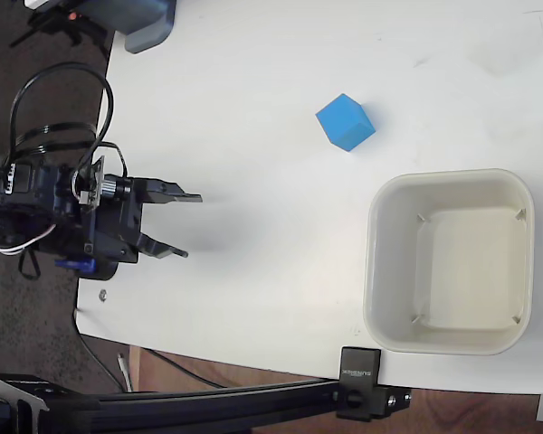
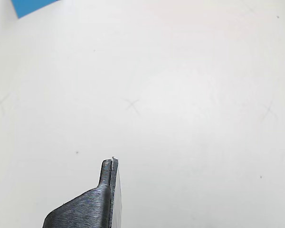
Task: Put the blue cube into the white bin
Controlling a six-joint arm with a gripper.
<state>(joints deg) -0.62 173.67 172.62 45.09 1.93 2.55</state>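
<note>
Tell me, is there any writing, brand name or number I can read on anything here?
Black clamp block at the table's lower edge: small pale print, too small to read.
Blue cube: no markings.
White bin: no markings.
Gripper and table: no readable text, only faint pencil crosses in the wrist view.

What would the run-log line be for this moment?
pincer: open, empty, at table's left | blue cube: on table, untouched | white bin: empty | stage: pre-grasp

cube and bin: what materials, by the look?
Blue cube: solid-looking, matte, with no glare or grain; perhaps foam, painted wood or plastic, can't tell which. White bin: probably moulded plastic, cream, slightly glossy, with rounded corners, a thick rim and smooth sloping walls.
</note>
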